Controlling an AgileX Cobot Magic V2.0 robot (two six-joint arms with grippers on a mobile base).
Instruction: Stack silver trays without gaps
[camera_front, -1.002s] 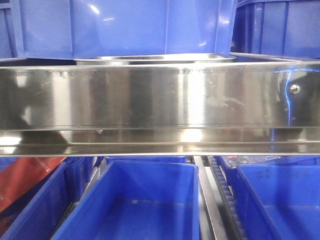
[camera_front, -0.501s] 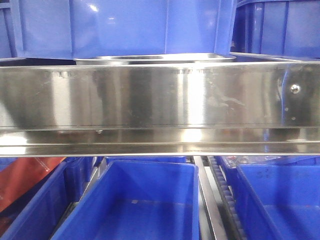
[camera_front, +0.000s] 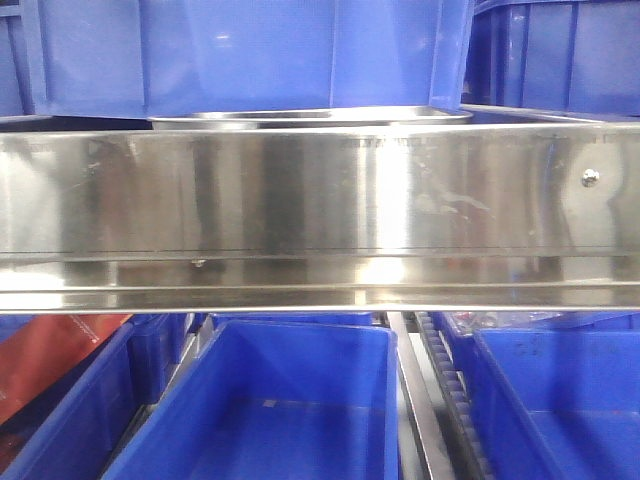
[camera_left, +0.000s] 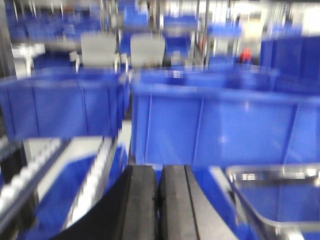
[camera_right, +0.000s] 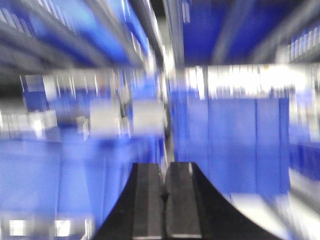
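Lying where it was a second ago, on the far shelf just behind the broad brushed-steel shelf band: shallow shiny stainless-steel tray, near a large blue plastic bin. Shifting only, dim reflections on the band's left and right parts. Showing blurred at near right by the left wrist: second shiny steel tray. Pressing fingers together on nothing: left gripper, right gripper.
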